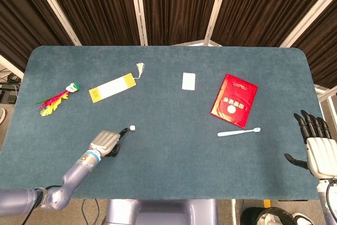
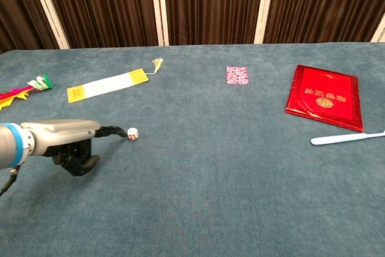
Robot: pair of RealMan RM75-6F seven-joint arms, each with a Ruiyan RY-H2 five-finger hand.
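Both views are evenly and fairly brightly lit from overhead, with no harsh glare. Shadows are soft and short: a faint one sits under the left hand on the blue table. The red booklet shows a mild sheen. The dark curtains behind stay dim but readable. The head view bows slightly at its edges. Focus is sharp on the still things, with slight motion blur on the left hand and the die.
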